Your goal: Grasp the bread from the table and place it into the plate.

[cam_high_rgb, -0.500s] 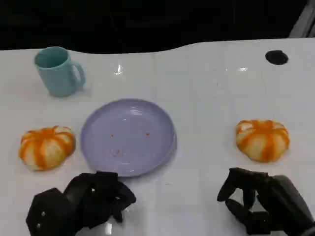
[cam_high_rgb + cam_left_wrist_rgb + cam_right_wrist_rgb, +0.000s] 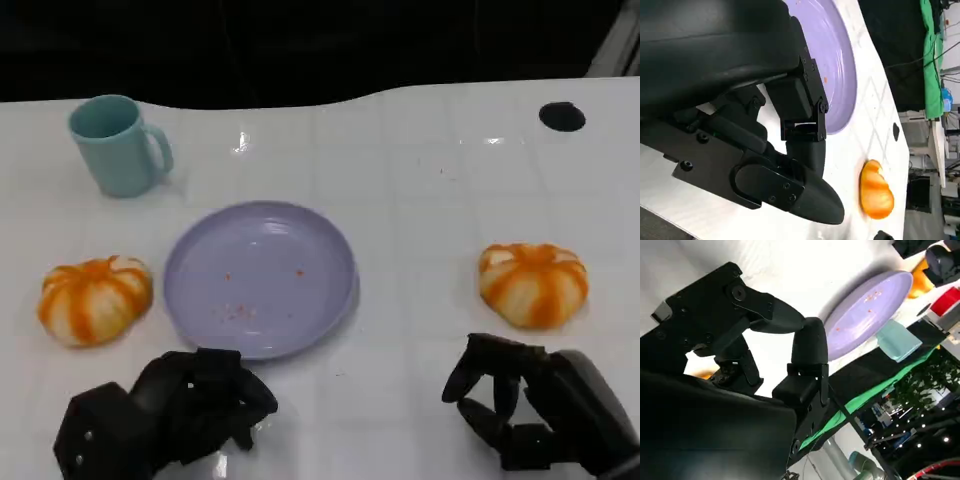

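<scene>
Two round orange-striped breads lie on the white table: one left of the purple plate, the other far to its right. The plate holds only a few crumbs. My left hand sits near the table's front edge, just below the plate's rim, fingers curled in on nothing. My right hand hovers just in front of the right bread, fingers curved and closed, holding nothing. The left wrist view shows the plate and the right bread beyond my left hand.
A teal mug stands at the back left, behind the left bread. A small black round mark lies at the back right. The right wrist view shows the plate and the mug past my right hand.
My right hand has barely moved. The left hand, both breads and the plate have stayed in place.
</scene>
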You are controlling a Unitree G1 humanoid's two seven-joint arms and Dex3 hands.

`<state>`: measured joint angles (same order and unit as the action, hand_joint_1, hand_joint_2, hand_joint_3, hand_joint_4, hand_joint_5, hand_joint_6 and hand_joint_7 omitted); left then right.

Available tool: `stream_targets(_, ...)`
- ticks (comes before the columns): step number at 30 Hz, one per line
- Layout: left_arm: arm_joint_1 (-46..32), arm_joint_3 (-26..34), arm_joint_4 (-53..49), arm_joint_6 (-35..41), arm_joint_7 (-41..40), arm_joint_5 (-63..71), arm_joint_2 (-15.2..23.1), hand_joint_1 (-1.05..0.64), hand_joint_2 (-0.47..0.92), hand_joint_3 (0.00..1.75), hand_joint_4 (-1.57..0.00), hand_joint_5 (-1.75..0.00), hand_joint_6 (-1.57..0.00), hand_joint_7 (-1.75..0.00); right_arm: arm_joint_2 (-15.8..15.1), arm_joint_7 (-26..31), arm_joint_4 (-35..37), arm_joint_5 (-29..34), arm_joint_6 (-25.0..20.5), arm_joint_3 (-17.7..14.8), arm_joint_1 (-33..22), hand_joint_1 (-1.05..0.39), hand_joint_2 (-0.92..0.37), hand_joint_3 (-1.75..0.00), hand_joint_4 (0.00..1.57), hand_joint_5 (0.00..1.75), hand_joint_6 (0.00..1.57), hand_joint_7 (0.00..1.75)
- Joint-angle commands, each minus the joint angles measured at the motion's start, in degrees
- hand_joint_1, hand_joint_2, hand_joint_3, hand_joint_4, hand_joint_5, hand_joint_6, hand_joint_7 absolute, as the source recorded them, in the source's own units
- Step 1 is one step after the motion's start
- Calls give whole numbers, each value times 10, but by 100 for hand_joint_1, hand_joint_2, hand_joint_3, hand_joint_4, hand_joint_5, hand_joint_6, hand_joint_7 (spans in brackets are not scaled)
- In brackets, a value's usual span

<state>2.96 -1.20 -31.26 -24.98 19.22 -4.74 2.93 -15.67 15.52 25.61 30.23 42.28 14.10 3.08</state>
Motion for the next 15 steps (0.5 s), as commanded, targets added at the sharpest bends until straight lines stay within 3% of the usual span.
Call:
stream_targets(1, -4, 5, 3, 4, 4, -3, 10, -99, 90, 0, -98, -144, -121, -82, -5, -7, -2, -18, -4, -12, -2, -33, -54, -98, 79, 175, 68, 137)
stream_targets(15, -5, 5, 4, 4, 5, -3, 8, -100, 90, 0, -98, -144, -122, -79, -4, -9, 4, -23, 15, -10, -7, -35, -56, -92, 78, 175, 69, 132)
